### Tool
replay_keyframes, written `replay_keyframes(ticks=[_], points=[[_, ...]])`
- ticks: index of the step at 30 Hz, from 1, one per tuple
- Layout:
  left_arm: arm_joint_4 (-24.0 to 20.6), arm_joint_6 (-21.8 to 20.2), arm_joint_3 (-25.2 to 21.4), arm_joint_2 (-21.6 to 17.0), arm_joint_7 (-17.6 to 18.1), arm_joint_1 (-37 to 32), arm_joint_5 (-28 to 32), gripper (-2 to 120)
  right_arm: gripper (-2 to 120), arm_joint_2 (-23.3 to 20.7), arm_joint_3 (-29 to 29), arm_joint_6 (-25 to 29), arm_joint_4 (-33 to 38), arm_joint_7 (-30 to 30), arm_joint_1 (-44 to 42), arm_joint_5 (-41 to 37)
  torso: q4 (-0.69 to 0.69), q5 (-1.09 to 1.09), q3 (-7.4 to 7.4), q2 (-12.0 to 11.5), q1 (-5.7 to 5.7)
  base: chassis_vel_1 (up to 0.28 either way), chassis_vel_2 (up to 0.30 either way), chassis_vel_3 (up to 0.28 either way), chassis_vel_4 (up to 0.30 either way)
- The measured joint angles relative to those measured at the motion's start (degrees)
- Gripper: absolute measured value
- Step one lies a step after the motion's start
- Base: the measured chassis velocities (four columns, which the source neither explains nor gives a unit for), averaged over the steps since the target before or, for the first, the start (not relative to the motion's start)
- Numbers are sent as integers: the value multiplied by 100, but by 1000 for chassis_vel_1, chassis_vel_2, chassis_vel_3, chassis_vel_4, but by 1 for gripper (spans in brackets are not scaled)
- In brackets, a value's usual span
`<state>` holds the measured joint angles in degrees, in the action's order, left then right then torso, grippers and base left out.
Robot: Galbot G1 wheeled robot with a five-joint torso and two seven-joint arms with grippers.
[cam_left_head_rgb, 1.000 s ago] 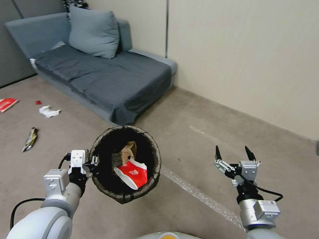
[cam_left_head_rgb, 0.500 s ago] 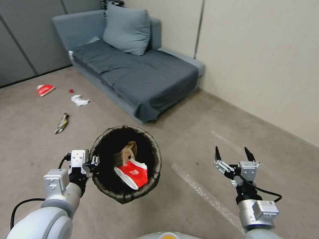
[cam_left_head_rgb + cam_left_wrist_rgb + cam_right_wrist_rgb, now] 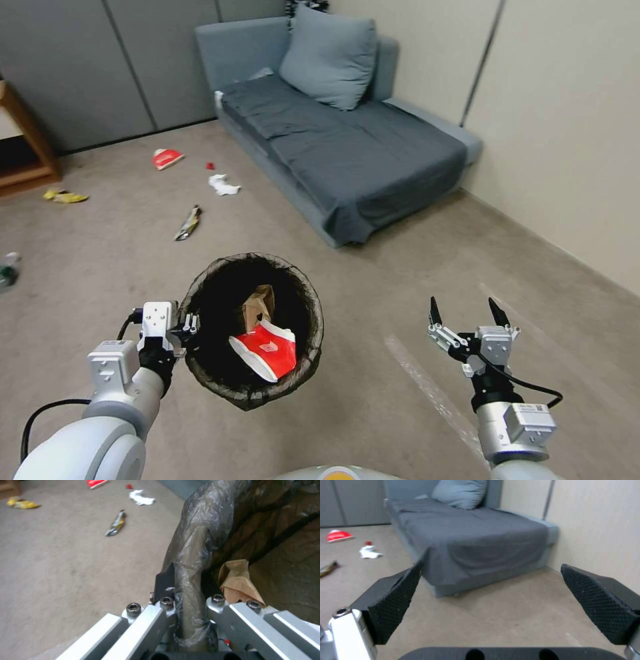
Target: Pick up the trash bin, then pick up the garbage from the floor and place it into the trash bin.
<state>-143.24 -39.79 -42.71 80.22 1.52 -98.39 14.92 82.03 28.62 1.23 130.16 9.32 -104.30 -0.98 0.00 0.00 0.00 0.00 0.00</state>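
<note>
The trash bin (image 3: 312, 313), lined with a dark bag, hangs in front of me with my left gripper (image 3: 189, 327) shut on its left rim (image 3: 196, 545). Inside lie a crumpled brown paper bag (image 3: 259, 303) (image 3: 238, 580) and a red-and-white carton (image 3: 263, 350). My right gripper (image 3: 463, 308) (image 3: 496, 592) is held open at the right, empty. Garbage lies on the floor ahead to the left: a shiny wrapper (image 3: 189, 223) (image 3: 116, 523), crumpled white paper (image 3: 223, 185) (image 3: 369, 553), a red scrap (image 3: 210, 165), a red-and-white carton (image 3: 165, 158) (image 3: 338, 535) and a yellow wrapper (image 3: 65, 197) (image 3: 21, 503).
A grey sofa (image 3: 360, 147) with a cushion (image 3: 330, 57) stands ahead to the right against the beige wall (image 3: 573, 133). Grey panels (image 3: 100, 67) close the back. A wooden shelf (image 3: 23, 143) is at the far left. A pale strip (image 3: 427, 387) crosses the carpet.
The whole view has swung left: the sofa sits further right, and the yellow wrapper and wooden shelf have come into sight. Both arms and the held bin keep their places.
</note>
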Motion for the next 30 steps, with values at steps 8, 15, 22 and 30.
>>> replay_keyframes(ticks=[8, 15, 22, 30], points=[[0, 0, -1, 2, 0, -31, -5, 1, 100, -11, -35, -6, -26, 13, 10, 0, 0, 0, 0, 0, 0, 102, 98, 96, 100], [0, 0, -4, 2, 0, -34, -9, 1, 100, -14, -51, -14, -42, 23, 28, 0, 0, 0, 0, 0, 0, 100, 97, 99, 104], [0, 0, -9, 14, 1, -6, -18, 1, 100, -21, -28, -28, -75, 58, 63, -26, 1, 0, 0, 0, 0, 101, 104, 88, 91], [0, 0, -8, 18, 2, 16, -22, 1, 100, -22, -22, -51, -114, 79, 101, -52, 0, 0, 0, 0, 0, 93, 98, 91, 90]])
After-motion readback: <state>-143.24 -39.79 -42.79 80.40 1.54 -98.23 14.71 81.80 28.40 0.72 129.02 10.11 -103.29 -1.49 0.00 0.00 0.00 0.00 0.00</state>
